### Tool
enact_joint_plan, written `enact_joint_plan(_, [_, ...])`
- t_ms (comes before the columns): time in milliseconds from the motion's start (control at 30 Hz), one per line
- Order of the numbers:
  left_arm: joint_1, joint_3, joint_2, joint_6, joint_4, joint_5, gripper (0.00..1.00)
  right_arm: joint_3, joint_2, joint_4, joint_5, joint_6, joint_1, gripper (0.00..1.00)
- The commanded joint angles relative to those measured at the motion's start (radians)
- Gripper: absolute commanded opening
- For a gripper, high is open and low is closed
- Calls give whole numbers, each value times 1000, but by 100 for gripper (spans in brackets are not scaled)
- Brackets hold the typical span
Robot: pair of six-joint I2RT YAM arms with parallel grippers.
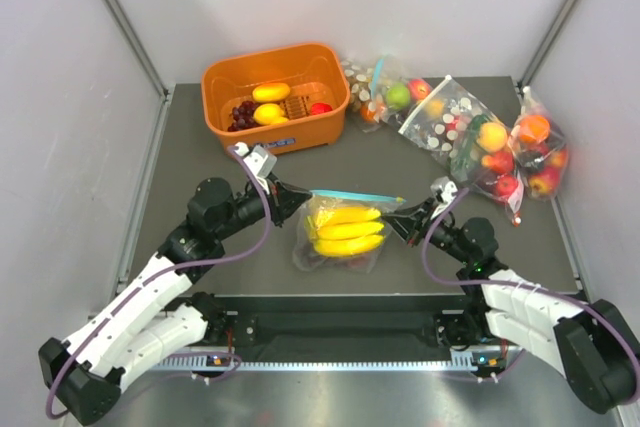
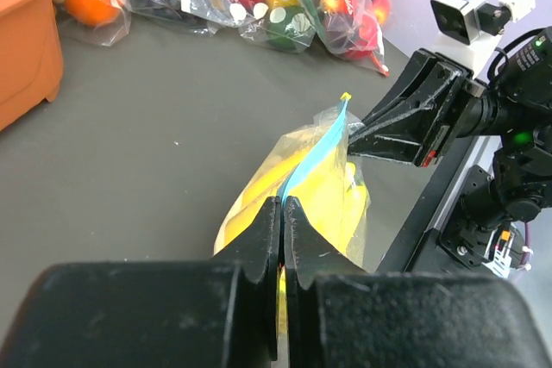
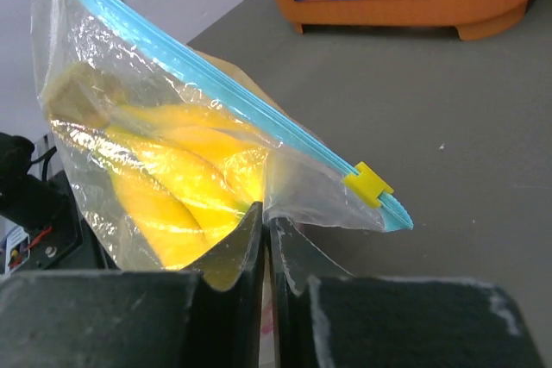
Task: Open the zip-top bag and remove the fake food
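Bag (image 1: pixel 345 232) lies mid-frame, zip strip (image 1: pixel 355 196) running left-right. Left fingers (image 2: pixel 278 221) pinch its left end; right fingers (image 3: pixel 261 234) pinch film near the slider (image 3: pixel 368 185).

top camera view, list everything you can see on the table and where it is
zip-top bag: one, clear with light blue zip strip, table centre, held between both grippers
bananas: one bunch, yellow, inside that bag
tub: one, orange, back left
tub contents: two yellow oval fruits, dark grapes, a red piece
fruit bags: at least three, clear, one white-dotted, red, orange and green fruit, back right
table: one, dark grey
left gripper: black, shut on the bag's left end
right gripper: black, shut on its right end
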Motion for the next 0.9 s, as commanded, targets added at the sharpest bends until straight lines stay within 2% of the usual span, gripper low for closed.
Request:
enact_joint_plan(0, [4, -11, -29, -12, 38, -7, 0, 5, -4, 143, -9, 1, -12, 2])
enact_joint_plan(100, [4, -8, -40, -3, 28, -38, 1, 8, -48, 112, -1, -4, -13, 0])
enact_joint_plan(133, [4, -3, -43, 3, 0, -47, 10, 11, -67, 98, -3, -3, -13, 0])
enact_joint_plan(167, [4, 11, -43, 10, -13, -71, 53, 14, -85, 74, -7, -4, -13, 0])
enact_joint_plan(200, [4, 21, -41, 15, -19, -85, 69, 20, -131, 22, -15, -7, -13, 0])
enact_joint_plan(233, [4, 32, -38, 24, -22, -102, 79, 29, -157, -9, -24, -10, -13, 0])
enact_joint_plan(267, [2, 46, -37, 33, -24, -124, 96, 34, -182, -35, -29, -15, -12, 0])
enact_joint_plan(300, [4, 79, -32, 50, -24, -133, 99, 39, -229, -60, -33, -19, -10, 0])
enact_joint_plan(467, [4, 222, 63, 92, -10, -90, 99, 68, -337, -230, -70, -35, -6, 0])
enact_joint_plan(600, [-1, 301, 181, 112, 15, 49, 99, 75, -389, -279, -89, -38, 13, 0])
enact_joint_plan(733, [-13, 368, 319, 194, 42, 291, 96, 95, -384, -336, -98, -62, 33, 0])
enact_joint_plan(867, [-73, 460, 417, 268, -27, 392, 92, 111, -367, -345, -116, -46, 39, 0])
